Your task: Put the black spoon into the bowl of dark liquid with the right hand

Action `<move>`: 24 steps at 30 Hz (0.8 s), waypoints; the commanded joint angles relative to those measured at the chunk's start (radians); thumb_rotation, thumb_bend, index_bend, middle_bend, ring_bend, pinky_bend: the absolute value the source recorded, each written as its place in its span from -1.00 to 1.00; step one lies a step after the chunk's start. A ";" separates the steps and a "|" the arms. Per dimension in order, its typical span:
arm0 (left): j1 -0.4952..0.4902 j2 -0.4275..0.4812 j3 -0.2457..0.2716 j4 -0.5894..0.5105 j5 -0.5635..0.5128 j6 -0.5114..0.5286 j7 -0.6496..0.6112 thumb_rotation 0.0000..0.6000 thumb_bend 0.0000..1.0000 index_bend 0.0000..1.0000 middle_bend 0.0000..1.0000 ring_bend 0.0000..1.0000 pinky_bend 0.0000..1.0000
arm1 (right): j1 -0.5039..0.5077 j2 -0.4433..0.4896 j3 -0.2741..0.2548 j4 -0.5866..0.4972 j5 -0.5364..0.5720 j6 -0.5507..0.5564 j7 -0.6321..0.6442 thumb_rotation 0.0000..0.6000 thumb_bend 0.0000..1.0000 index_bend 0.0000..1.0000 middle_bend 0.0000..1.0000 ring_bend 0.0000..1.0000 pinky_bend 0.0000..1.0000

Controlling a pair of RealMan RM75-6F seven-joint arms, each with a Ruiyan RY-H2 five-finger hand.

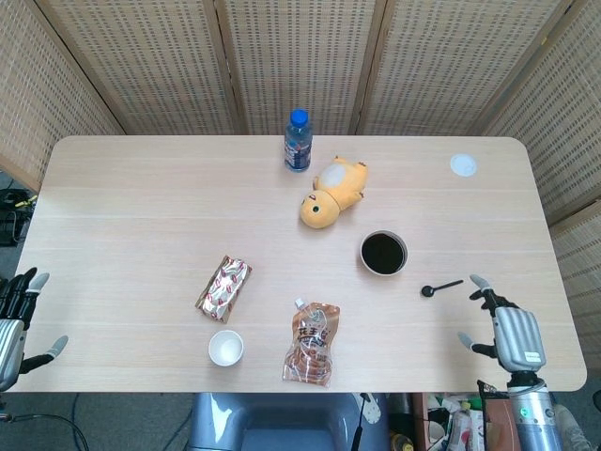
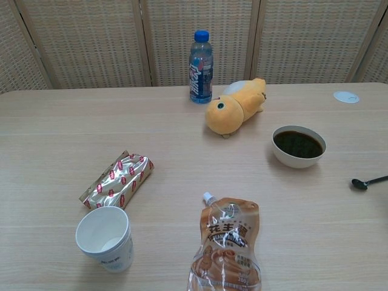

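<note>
The black spoon [image 1: 440, 287] lies flat on the table, right of the bowl of dark liquid [image 1: 383, 253]; the chest view catches the spoon [image 2: 367, 181] at its right edge and the bowl [image 2: 298, 145] mid-right. My right hand [image 1: 504, 330] hovers over the near right table edge, just below and right of the spoon, fingers apart and holding nothing. My left hand [image 1: 13, 315] is off the table's left near corner, also open and empty. Neither hand appears in the chest view.
A blue-capped bottle [image 1: 298, 140] and a yellow plush toy [image 1: 332, 191] stand behind the bowl. A snack pouch [image 1: 313, 343], a white paper cup [image 1: 225, 348] and a foil packet [image 1: 223, 287] lie at the front. A white lid [image 1: 463, 165] sits far right.
</note>
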 commanded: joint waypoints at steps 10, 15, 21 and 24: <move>-0.012 0.011 -0.010 -0.014 -0.005 -0.011 0.020 1.00 -0.54 -0.99 -1.00 -1.00 -1.00 | 0.199 0.092 0.025 0.016 0.072 -0.366 0.189 1.00 0.49 -0.66 0.70 0.82 0.94; -0.020 0.014 -0.012 -0.017 -0.008 -0.023 0.026 1.00 -0.54 -0.99 -1.00 -1.00 -1.00 | 0.266 0.103 0.018 0.030 0.106 -0.495 0.199 1.00 0.73 -0.66 0.79 0.89 1.00; -0.025 0.015 -0.014 -0.017 -0.013 -0.030 0.026 1.00 -0.54 -0.99 -1.00 -1.00 -1.00 | 0.325 0.080 0.009 0.068 0.156 -0.599 0.190 1.00 0.78 -0.66 0.82 0.91 1.00; -0.027 0.015 -0.014 -0.016 -0.015 -0.033 0.025 1.00 -0.54 -0.99 -1.00 -1.00 -1.00 | 0.344 0.064 0.004 0.091 0.182 -0.626 0.174 1.00 0.79 -0.66 0.82 0.91 1.00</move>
